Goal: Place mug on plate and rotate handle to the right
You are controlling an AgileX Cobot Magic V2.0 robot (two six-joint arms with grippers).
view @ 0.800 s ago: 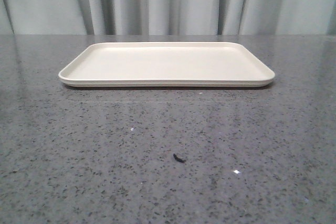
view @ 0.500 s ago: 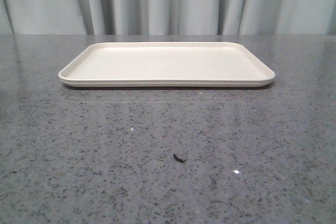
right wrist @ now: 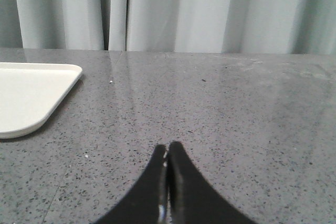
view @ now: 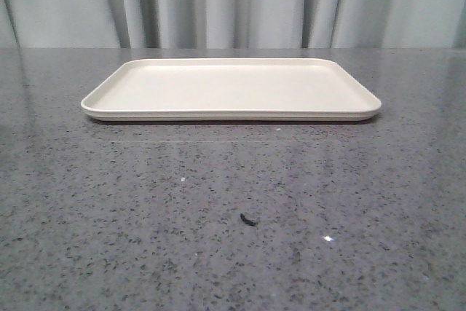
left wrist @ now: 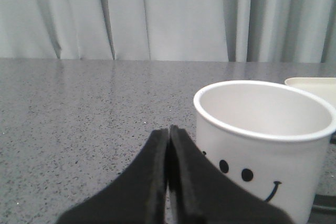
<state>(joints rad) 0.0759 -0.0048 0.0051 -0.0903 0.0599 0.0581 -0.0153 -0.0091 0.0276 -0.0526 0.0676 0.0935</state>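
Left gripper (left wrist: 168,145) clenched on nothing; the mug (left wrist: 265,145) stands upright just beside it, at three o'clock; right gripper (right wrist: 168,158) likewise clenched, holding nothing.

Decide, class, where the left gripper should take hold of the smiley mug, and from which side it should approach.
Probably the rim wall. The mug stands upright and open-topped beside the shut left gripper, so one finger can go inside, one outside, coming from above. Its handle is not visible here, so gripping that cannot be judged.
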